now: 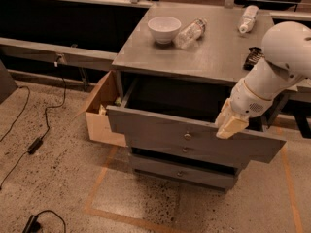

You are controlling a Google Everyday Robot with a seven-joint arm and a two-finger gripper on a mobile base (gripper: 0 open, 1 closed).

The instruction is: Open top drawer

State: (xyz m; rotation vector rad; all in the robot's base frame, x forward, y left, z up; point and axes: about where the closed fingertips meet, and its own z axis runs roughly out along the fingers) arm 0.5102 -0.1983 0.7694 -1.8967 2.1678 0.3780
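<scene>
Your top drawer (160, 127) stands well out from under the front edge of the table (218, 57), its dark inside showing behind the grey front with its small knob (187, 136). I judge the pull to be at or near its end, so the next move is to draw the arm clear without nudging the front back in. Your gripper (231, 126) sits at the drawer front's upper rim, below the table's front right corner, partly open and closing, and whether it grips or only touches that rim cannot be told.
</scene>
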